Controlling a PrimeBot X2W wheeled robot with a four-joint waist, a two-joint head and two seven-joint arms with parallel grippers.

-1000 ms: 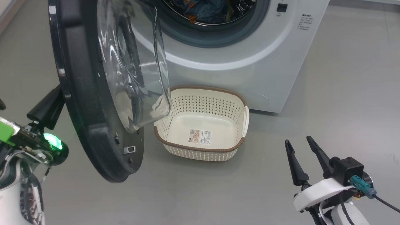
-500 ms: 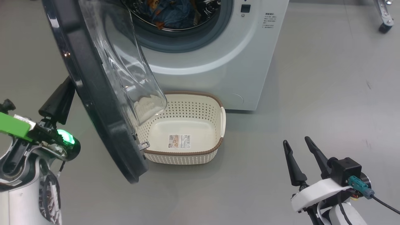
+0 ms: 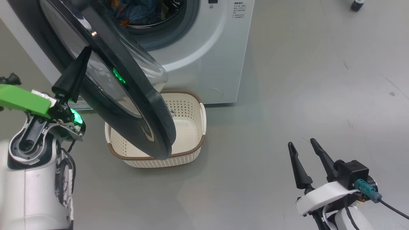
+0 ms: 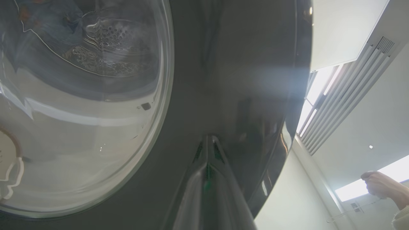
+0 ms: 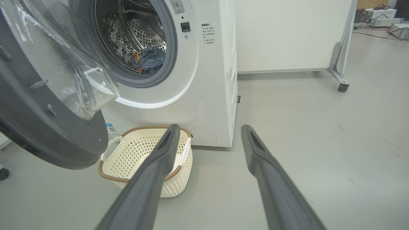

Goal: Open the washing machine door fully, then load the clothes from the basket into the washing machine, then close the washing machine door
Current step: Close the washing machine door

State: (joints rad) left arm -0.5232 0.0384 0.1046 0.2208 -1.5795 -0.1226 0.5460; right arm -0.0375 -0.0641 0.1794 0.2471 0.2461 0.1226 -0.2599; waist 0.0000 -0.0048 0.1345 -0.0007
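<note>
Over grey floor (image 3: pixel 287 95), left tool (image 3: pixel 86 51) touches washing machine door (image 3: pixel 143 95)

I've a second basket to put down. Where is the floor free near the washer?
Free: the floor right of the washing machine and basket, up to the right gripper; also the strip in front of the basket. Crowded: under the door overhanging the basket, by the left gripper.
</note>
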